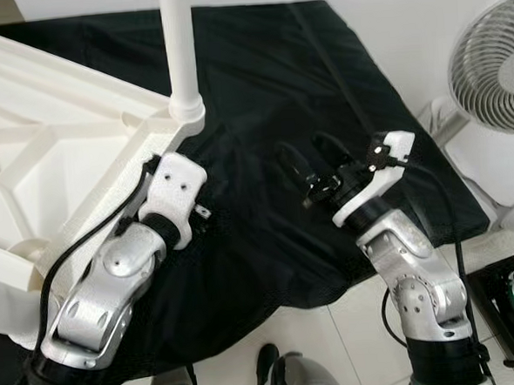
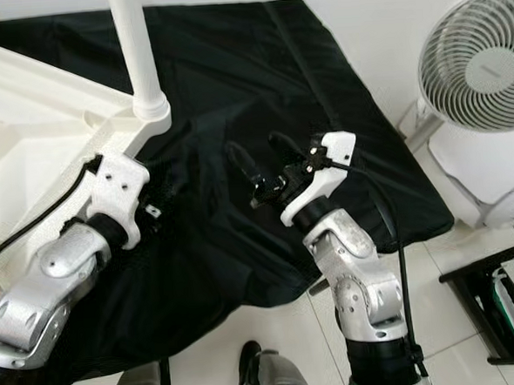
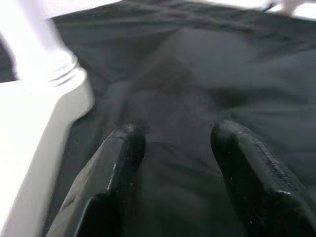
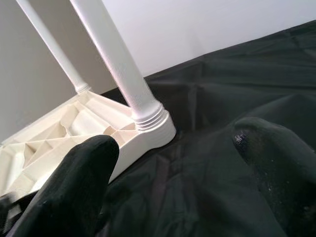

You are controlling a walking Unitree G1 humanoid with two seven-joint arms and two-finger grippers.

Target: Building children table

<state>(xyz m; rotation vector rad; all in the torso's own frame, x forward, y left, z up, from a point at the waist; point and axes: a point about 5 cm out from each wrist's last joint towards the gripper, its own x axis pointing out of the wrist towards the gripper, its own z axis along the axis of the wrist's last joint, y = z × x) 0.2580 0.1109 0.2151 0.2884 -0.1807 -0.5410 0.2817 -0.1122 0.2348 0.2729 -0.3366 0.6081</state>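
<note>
A white plastic tabletop (image 1: 37, 162) is seen lying upside down on a black cloth (image 1: 269, 104), its ribbed underside facing up. A white leg (image 1: 178, 40) stands upright in the socket at the tabletop's near corner. In the right wrist view a second leg (image 4: 49, 49) is seen standing at a farther corner.

The left hand (image 3: 173, 143) is held just beside that near corner, low over the cloth; its two black fingers (image 3: 123, 148) are spread apart and nothing is gripped between them. The right hand (image 1: 312, 167) is raised above the cloth, apart from the tabletop and pointed toward the leg; its fingers (image 4: 84, 173) are likewise parted and empty.

A white fan (image 1: 493, 56) stands on the tiled floor (image 1: 352, 326) to the right of the cloth.
</note>
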